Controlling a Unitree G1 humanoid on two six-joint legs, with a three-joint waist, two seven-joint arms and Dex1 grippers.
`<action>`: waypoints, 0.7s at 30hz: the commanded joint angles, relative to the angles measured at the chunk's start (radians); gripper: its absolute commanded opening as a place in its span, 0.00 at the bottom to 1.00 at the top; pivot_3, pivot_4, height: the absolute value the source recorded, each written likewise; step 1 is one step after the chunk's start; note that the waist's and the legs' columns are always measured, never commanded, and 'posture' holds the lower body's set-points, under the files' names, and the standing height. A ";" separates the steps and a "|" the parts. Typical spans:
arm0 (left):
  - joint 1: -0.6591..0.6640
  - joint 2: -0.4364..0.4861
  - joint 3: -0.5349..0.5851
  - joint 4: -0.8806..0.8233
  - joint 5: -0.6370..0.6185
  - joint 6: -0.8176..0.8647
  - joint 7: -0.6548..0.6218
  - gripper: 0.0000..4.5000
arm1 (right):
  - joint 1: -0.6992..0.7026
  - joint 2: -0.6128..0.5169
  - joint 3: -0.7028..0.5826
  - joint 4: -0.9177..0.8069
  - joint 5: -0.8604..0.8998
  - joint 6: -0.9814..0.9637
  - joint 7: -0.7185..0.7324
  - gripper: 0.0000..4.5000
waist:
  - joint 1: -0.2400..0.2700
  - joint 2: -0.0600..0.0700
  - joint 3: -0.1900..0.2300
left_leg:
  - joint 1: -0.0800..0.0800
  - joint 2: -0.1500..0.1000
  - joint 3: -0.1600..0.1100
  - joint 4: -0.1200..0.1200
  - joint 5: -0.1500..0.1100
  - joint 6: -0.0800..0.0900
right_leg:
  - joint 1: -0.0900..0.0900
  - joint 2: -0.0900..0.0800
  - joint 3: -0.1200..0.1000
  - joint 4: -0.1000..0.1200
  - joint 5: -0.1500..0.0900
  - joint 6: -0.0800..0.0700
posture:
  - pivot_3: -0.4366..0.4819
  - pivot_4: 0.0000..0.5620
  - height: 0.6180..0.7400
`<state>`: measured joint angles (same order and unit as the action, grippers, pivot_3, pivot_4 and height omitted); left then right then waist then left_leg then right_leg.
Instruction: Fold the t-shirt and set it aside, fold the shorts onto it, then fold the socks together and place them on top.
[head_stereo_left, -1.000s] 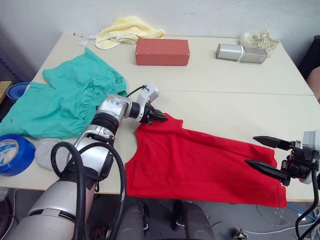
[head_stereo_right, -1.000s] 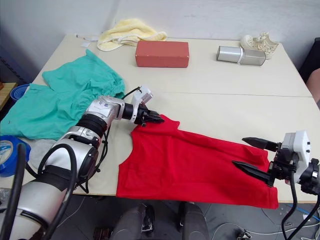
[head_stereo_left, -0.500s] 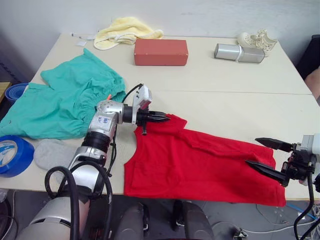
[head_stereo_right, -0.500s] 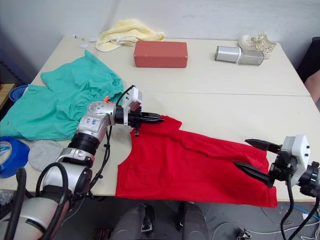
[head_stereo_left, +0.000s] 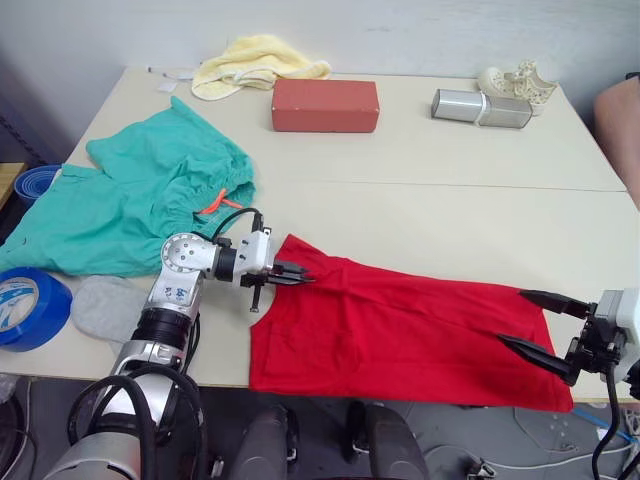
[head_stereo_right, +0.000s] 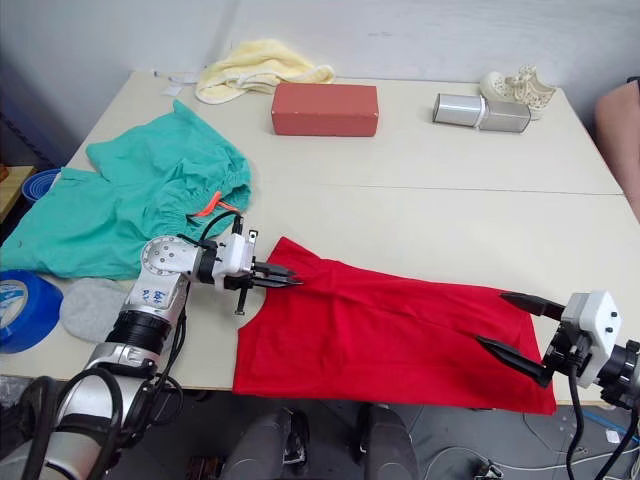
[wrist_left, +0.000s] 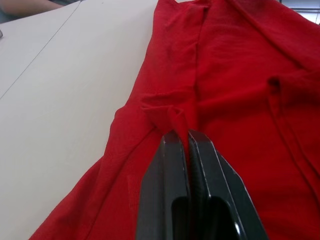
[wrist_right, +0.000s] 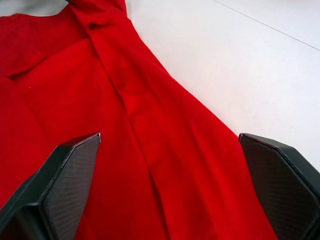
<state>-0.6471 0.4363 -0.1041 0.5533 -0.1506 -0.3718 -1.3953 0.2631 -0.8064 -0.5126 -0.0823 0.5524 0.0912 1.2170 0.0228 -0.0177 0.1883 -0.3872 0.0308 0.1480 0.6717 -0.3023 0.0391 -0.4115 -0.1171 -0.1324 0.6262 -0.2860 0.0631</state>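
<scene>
Red t-shirt (head_stereo_left: 400, 325) cloth along the table's (head_stereo_left: 440, 170) front edge is now drawn mainly toward that edge by the left gripper (head_stereo_left: 290, 277), clamped on its upper fold, while the right gripper (head_stereo_left: 535, 322) is held wide open, empty, so folding is judged barely begun.

Worktop: pale beige worktop (head_stereo_left: 440, 190), a seam running across its middle.
Wall: plain pale grey wall (head_stereo_left: 400, 30) behind the far edge.

Counted one t-shirt (head_stereo_left: 400, 325), one shorts (head_stereo_left: 130, 205), one grey sock (head_stereo_left: 105, 308), one yellow towel (head_stereo_left: 255, 60), one red box (head_stereo_left: 325, 104), two blue tape rolls (head_stereo_left: 28, 305), one silver cylinder (head_stereo_left: 480, 106), two grippers (head_stereo_left: 290, 277).
</scene>
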 joint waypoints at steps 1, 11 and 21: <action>0.015 -0.002 0.004 -0.035 -0.017 0.022 0.040 0.00 | -0.010 0.007 0.006 0.013 -0.013 -0.035 0.004 1.00 | 0.000 0.000 0.000 | 0.000 0.000 0.000 0.000 0.000 0.000 | 0.000 0.000 0.000 0.000 0.000 0.000 | 0.48 0.27 1.00; 0.063 0.070 0.017 -0.165 -0.133 0.136 -0.073 0.56 | -0.045 -0.024 -0.007 0.011 0.048 0.037 0.006 1.00 | -0.002 0.000 0.000 | 0.000 0.000 0.000 0.000 0.000 0.000 | 0.000 0.000 0.000 0.000 0.000 0.000 | 0.48 0.27 1.00; 0.179 0.220 -0.005 -0.501 -0.298 0.391 -0.170 0.99 | -0.105 -0.058 0.001 -0.013 0.075 0.120 0.000 1.00 | -0.011 0.001 -0.001 | 0.000 0.001 0.000 -0.001 0.000 -0.001 | 0.000 0.000 0.001 -0.001 0.000 0.000 | 0.48 0.27 1.00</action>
<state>-0.4743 0.6477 -0.1007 0.0975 -0.4184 -0.0040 -1.5017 0.1641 -0.8553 -0.4877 -0.0624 0.6071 0.2048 1.2158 0.0122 -0.0167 0.1877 -0.3863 0.0316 0.1475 0.6704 -0.3027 0.0385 -0.4108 -0.1171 -0.1318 0.6258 -0.2861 0.0629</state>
